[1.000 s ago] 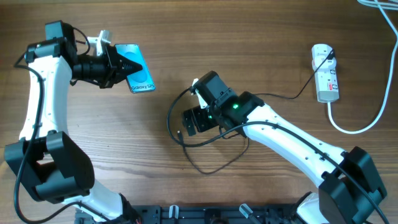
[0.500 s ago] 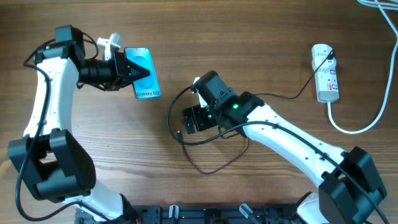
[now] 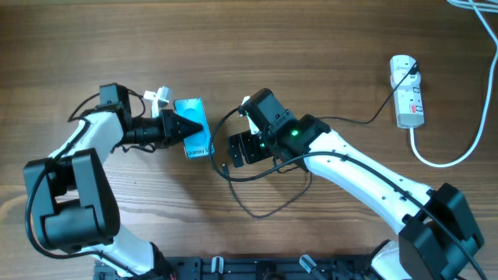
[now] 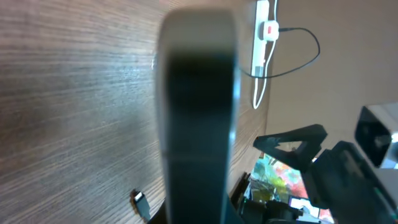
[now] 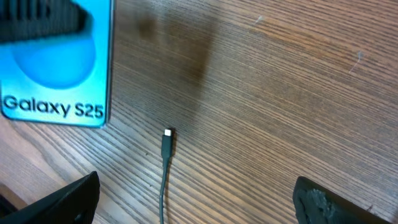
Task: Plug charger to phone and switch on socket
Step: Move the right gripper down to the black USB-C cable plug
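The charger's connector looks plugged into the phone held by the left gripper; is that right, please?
Not quite: the charger's connector lies loose on the table, apart from the bottom edge of the phone, as the right wrist view shows. The left gripper does hold the phone.

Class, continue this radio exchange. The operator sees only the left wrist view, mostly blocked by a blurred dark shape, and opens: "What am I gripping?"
Observer: Left arm's fingers clamp the cyan-screened, dark-framed Galaxy phone.
Operator: Where's the plug?
Observer: The metal-tipped connector of the thin black charger cable lies on the wooden table, just beyond the phone's bottom edge, not touching.
Operator: And the other side?
Observer: Right arm's fingers are spread open and empty, facing that connector.
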Robot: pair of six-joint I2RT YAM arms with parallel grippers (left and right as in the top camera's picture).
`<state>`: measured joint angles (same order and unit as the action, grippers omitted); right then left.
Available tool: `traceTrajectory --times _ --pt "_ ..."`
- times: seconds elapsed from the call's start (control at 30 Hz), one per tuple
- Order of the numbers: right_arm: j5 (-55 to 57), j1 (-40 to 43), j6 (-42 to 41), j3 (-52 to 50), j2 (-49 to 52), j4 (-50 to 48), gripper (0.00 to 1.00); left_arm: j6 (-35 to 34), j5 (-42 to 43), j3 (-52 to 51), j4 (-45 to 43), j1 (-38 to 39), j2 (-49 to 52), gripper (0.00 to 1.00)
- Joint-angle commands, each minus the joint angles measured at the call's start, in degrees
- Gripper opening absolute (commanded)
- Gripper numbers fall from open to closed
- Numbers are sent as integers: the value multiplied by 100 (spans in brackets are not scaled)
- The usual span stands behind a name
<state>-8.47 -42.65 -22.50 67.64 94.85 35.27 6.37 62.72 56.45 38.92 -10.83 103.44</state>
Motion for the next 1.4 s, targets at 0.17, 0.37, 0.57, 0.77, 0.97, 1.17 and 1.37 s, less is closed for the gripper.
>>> traceTrajectory --times 0.17,0.37,0.57,0.77,0.97,1.17,1.37 --pt "-1349 -4 -227 -20 98 -1335 17 -835 1344 -127 -166 -1128 -24 4" --pt "208 -1062 -756 -22 723 -916 27 -835 1226 -127 -210 -1596 -24 4" --pt "675 -1397 -815 -20 1755 -767 36 -835 1093 -127 -190 -1596 -24 4" --pt "1768 -1377 -859 -20 1832 -638 4 -835 1095 -127 -190 -1596 -24 4" --pt "1895 -573 153 678 1829 599 4 -835 1093 -127 -192 -1596 -24 4" --pt "326 -57 -188 1034 1832 922 31 -835 1095 -127 -188 -1596 -24 4" --pt "348 -61 -328 883 1869 813 40 -837 1095 -127 -188 -1596 -24 4"
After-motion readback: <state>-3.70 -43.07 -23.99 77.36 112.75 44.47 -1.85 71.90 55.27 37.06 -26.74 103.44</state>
